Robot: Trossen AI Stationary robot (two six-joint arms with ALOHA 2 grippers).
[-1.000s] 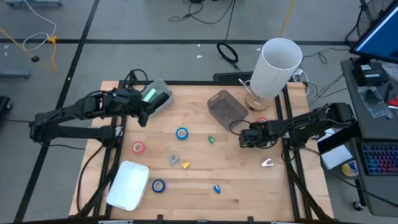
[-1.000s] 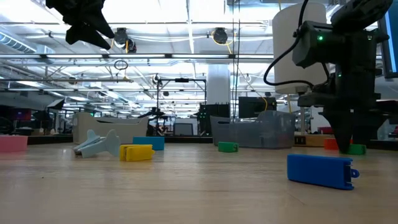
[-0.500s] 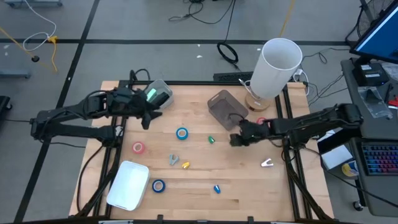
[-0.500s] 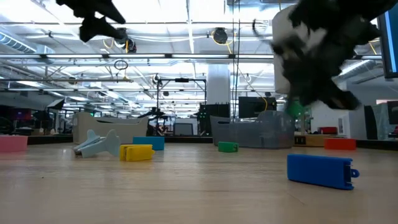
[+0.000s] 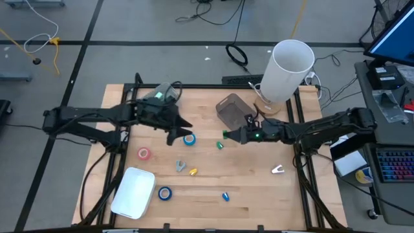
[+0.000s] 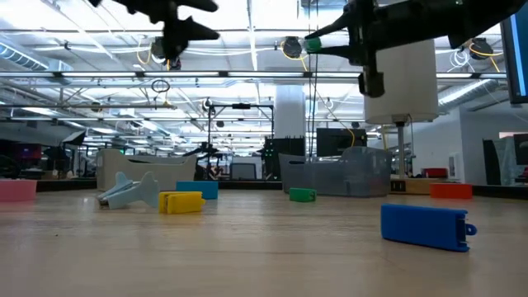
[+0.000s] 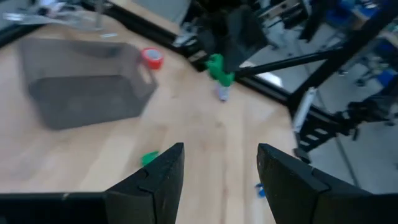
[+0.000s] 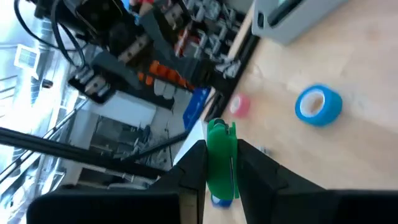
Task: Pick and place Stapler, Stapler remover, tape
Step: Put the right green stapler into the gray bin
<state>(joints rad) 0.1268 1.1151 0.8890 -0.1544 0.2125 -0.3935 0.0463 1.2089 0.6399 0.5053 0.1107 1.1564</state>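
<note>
My right gripper [image 5: 227,134] is shut on a small green piece [image 8: 221,158] and hangs high over the table's middle, in front of the grey mesh bin [image 5: 233,111]. In the low view the green piece [image 6: 313,43] shows far above the tabletop. My left gripper [image 5: 176,134] is open and hovers just left of a blue tape roll [image 5: 189,139], touching nothing. A pink tape roll [image 5: 143,153] and a second blue roll [image 5: 165,193] lie flat on the wood. A small green piece [image 5: 219,145] lies below the right gripper. My right gripper pinches the green piece [image 8: 220,143] between its two fingers, which reach level from the table's right and point toward its left. The piece stands edge-on between the fingers [image 8: 193,165] and sticks out past their tips. It is lifted clear of the table.
A tall white cylinder [image 5: 289,68] stands at the far right. A clear bin [image 5: 166,95] sits far left and a white bin [image 5: 134,192] near left. A grey remover [image 5: 179,167], a yellow piece [image 5: 192,171], a blue piece [image 5: 225,195] and a white piece [image 5: 277,169] lie nearer.
My right gripper has risen from the tabletop a little right of the middle and swung toward the table's left, carrying the green piece up clear of the wood. My left gripper has moved from beside the clear bin toward the table's middle, ending next to the blue tape roll.
</note>
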